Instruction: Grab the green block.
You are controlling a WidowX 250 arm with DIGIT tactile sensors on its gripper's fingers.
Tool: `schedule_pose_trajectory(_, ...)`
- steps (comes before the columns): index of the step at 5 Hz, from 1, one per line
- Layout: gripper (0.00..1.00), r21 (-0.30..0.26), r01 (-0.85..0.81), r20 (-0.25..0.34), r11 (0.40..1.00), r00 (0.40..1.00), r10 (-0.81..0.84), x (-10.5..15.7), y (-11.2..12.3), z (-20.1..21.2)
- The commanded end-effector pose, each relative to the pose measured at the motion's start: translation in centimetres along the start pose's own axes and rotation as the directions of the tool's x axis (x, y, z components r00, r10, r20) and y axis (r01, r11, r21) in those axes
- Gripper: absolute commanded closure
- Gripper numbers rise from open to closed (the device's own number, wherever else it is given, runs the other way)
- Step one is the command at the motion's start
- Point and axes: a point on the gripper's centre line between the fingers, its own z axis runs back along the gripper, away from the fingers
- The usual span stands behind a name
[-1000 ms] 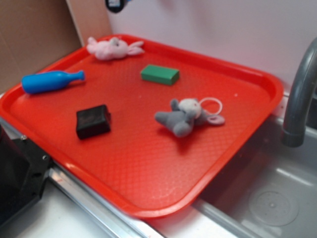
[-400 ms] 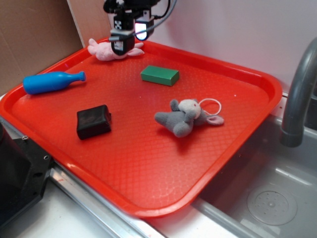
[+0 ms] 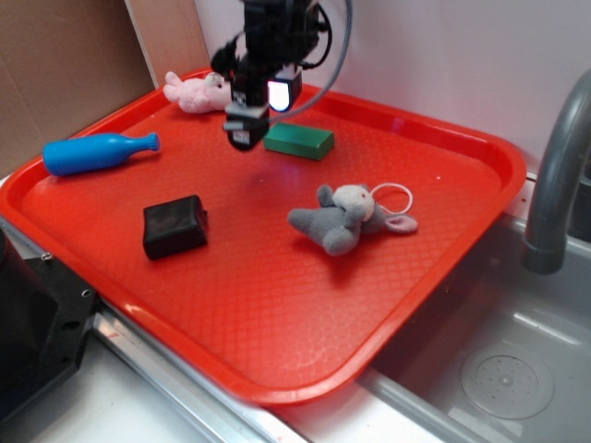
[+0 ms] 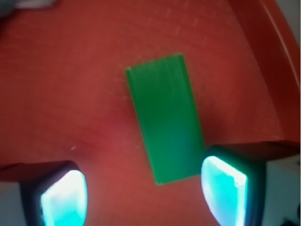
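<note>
The green block (image 3: 299, 140) lies flat on the red tray (image 3: 277, 305) near its far side. In the wrist view the green block (image 4: 165, 122) lies lengthwise below me, its near end between my fingertips and close to the right one. My gripper (image 3: 239, 137) hangs above the tray just left of the block, and in the wrist view the gripper (image 4: 143, 197) is open and empty. One fingertip (image 4: 63, 200) glows at the lower left, the other at the lower right.
A black block (image 3: 173, 226) lies on the tray's left half. A blue bottle-shaped toy (image 3: 95, 152) lies at the left edge. A pink plush (image 3: 196, 92) lies at the far corner, a grey plush (image 3: 346, 217) mid-tray. A grey faucet (image 3: 554, 175) and sink are at the right.
My gripper came into view at the far corner and has moved down and to the right, from over the pink plush to just left of the green block.
</note>
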Motion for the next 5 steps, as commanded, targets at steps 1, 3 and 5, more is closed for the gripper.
schedule_pose_trajectory(1,0.0,0.087,-0.042,0.048,0.995,0.998,0.038,2.0,0.7,0.4)
schedule_pose_trajectory(3,0.0,0.034,-0.078,0.078,0.996,0.994,0.075,2.6,2.1,0.4)
schedule_pose_trajectory(5,0.0,0.0,-0.094,-0.003,0.996,0.996,0.094,1.5,2.3,-2.2)
